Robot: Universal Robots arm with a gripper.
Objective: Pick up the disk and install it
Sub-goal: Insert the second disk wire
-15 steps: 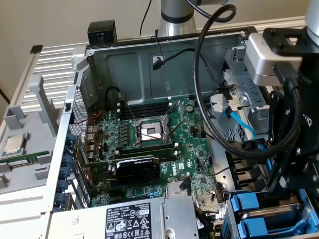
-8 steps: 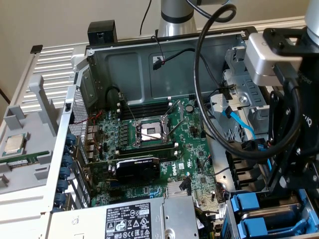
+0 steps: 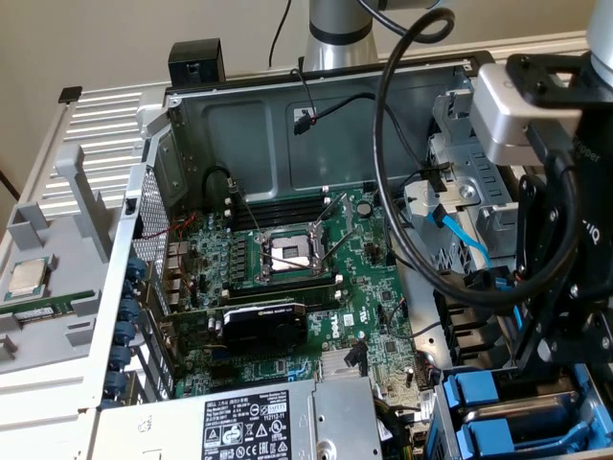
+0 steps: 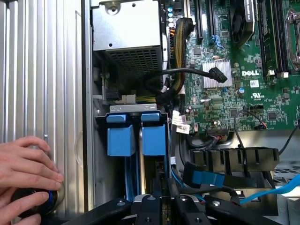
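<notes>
The disk [image 4: 153, 137] stands on edge in the drive bay at the corner of the open computer case. I see its blue carrier tab and thin edge from above. A second blue carrier [image 4: 121, 136] sits right beside it in the same bay. My gripper [image 4: 161, 194] hangs over the far end of the disk, its black fingers [image 4: 149, 206] drawn close together on the narrow edge. In the exterior view the gripper [image 3: 536, 369] is low at the exterior view's right, just above the blue carrier tabs [image 3: 476, 393].
The green motherboard [image 3: 287, 259], the black graphics card [image 3: 263, 321] and the silver power supply [image 3: 278, 422] fill the case. Black and blue cables [image 3: 469, 240] loop beside the bay. A person's hand [image 4: 23, 164] rests on a round knob [image 4: 42, 199] on the ribbed table. A silver chip [image 3: 27, 278] lies outside the case.
</notes>
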